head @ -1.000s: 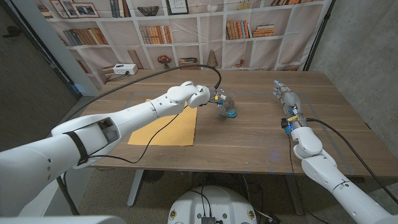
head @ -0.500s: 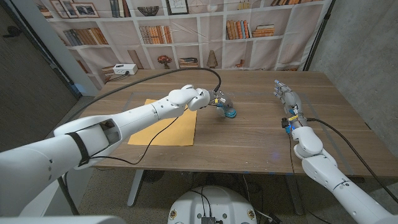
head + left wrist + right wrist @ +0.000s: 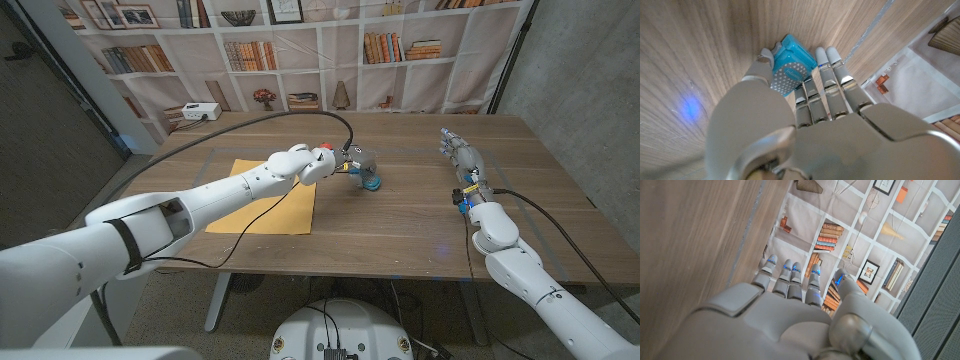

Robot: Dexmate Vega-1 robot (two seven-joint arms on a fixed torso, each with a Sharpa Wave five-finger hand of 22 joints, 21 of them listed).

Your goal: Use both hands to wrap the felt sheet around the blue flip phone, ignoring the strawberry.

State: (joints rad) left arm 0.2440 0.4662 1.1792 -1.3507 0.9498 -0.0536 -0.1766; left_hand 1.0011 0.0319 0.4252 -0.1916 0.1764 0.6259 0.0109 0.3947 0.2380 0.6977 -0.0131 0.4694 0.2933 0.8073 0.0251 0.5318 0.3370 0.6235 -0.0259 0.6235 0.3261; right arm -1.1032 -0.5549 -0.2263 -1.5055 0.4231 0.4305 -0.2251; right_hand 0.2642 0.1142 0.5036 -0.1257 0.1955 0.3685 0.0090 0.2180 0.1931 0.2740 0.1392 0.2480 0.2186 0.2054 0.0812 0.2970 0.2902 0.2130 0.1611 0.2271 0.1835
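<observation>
Blue flip phone under left hand; felt sheet beside.

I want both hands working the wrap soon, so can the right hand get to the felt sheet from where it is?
Probably not directly. The right hand stands at the table's right side, the felt sheet lies far left, and the left hand with the blue flip phone is between them.

1. The blue flip phone is lying near the middle of the wooden table; a turquoise shell with a pale dotted panel is being shown in the left wrist view.
2. The phone is being partly covered by the fingers of a hand in both views.
3. The felt sheet, tan-yellow, is lying flat and unfolded, apart from the phone.
</observation>
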